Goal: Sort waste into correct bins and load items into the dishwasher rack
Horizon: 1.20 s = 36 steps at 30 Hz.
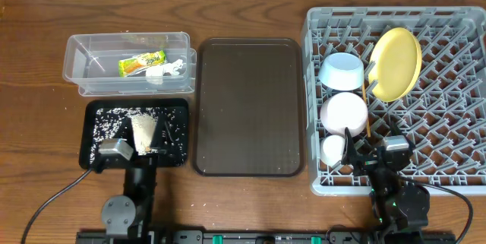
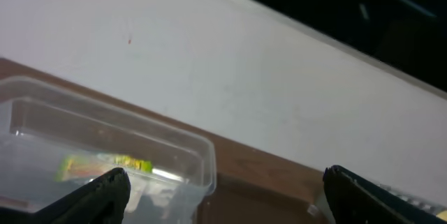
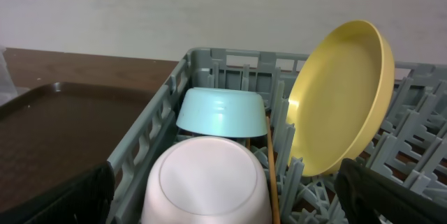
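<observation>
Right gripper (image 1: 361, 155) sits at the dishwasher rack's (image 1: 456, 175) near edge, jaws spread wide and empty. The white bowl (image 3: 206, 182) lies dead ahead at twelve o'clock, the small white cup (image 1: 332, 150) just beside at nine. A chopstick (image 3: 272, 175) runs twelve-to-six alongside the bowl. Nothing seems left to load.

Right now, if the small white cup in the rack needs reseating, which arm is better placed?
Right. The right gripper hangs open over the dishwasher rack, right beside the white cup. The left gripper sits open over the black tray, with the brown tray between it and the rack.
</observation>
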### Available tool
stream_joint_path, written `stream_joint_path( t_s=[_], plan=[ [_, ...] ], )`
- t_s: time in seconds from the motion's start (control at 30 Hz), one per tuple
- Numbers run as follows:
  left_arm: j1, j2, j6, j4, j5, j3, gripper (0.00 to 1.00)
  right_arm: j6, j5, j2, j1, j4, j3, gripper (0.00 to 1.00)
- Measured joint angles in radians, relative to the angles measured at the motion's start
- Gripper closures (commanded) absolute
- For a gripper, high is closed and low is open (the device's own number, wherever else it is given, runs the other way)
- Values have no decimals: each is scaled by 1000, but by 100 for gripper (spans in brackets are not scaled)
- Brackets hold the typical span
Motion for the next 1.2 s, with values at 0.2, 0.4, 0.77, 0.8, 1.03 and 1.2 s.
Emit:
stream_joint_path(
  t_s=[0.2,0.4,0.77,0.8,1.03,1.2],
  plan=[
    [0,0,0,-38,0,-69,9,0,0,0,0,0,0,1],
    [0,0,45,-116,0,-69,9,0,0,0,0,0,0,1],
    [0,0,335,-160,36,-63,9,0,0,0,0,0,0,1],
    [0,0,366,-160,42,-63,9,0,0,0,0,0,0,1],
    [0,0,455,-159,60,-61,9,0,0,0,0,0,0,1],
    [3,0,510,-140,95,-61,9,0,0,0,0,0,0,1]
  ],
)
